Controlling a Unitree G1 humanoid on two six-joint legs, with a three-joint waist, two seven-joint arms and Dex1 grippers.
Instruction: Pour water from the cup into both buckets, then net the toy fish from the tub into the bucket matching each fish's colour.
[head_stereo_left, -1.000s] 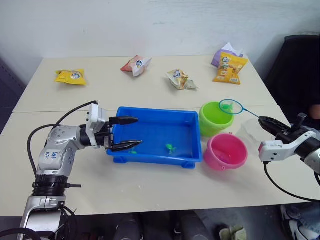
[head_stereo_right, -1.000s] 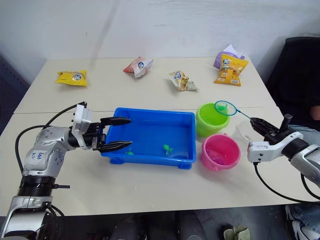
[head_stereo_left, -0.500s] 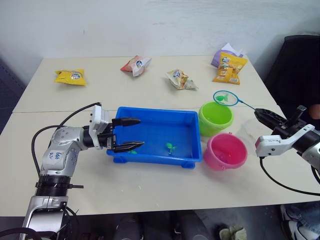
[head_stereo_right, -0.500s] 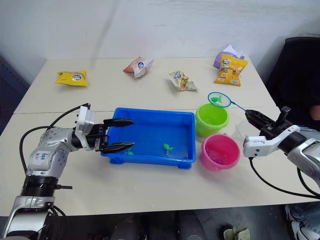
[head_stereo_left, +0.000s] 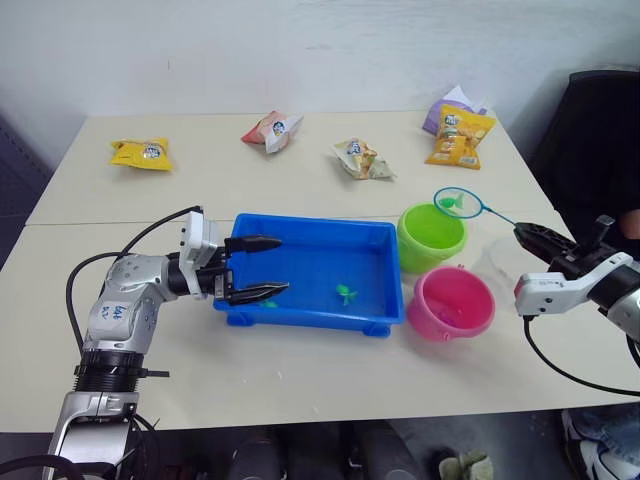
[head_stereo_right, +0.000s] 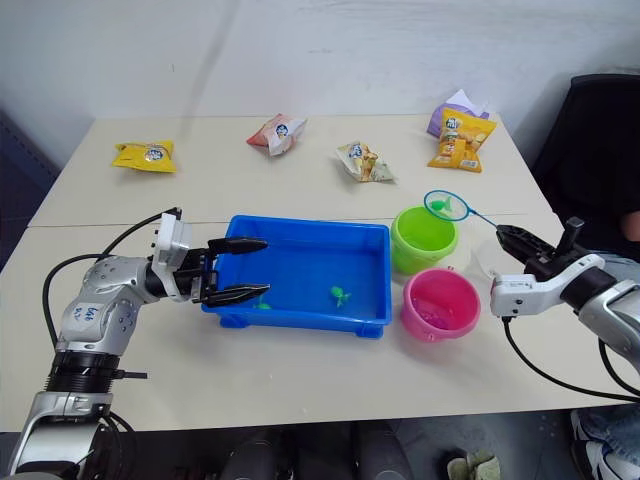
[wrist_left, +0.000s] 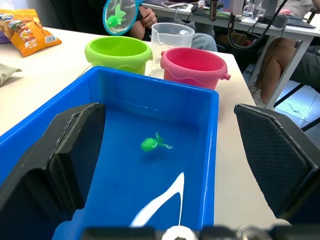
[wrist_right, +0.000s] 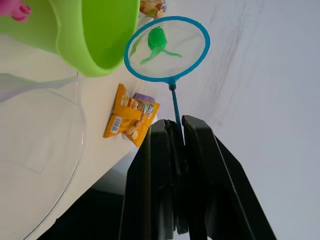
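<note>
The blue tub (head_stereo_left: 310, 222) lies mid-table with a green toy fish (head_stereo_left: 345, 294) floating in it and another (head_stereo_left: 265, 303) at its near-left corner. My left gripper (head_stereo_left: 268, 267) is open, its fingers reaching over the tub's left end; the left wrist view shows the fish (wrist_left: 152, 144) between them. The lime green bucket (head_stereo_left: 432, 236) and pink bucket (head_stereo_left: 452, 303) stand right of the tub, with the clear cup (wrist_left: 171, 40) beside them. My right gripper (head_stereo_left: 524, 234) is shut on the net's handle. The net (head_stereo_left: 459, 204) hangs over the green bucket's far-right rim, holding a green fish (wrist_right: 156, 41).
Snack bags lie along the table's far side: yellow (head_stereo_left: 141, 153), red-white (head_stereo_left: 271, 130), pale (head_stereo_left: 361, 159), orange (head_stereo_left: 459, 135). A black chair (head_stereo_left: 595, 130) stands off the right edge. In the left wrist view a person's legs (wrist_left: 280, 55) show beyond the table.
The net with its green fish rose and swung left over the green bucket, then eased back slightly right and down. The left gripper has stayed at the tub's left end.
</note>
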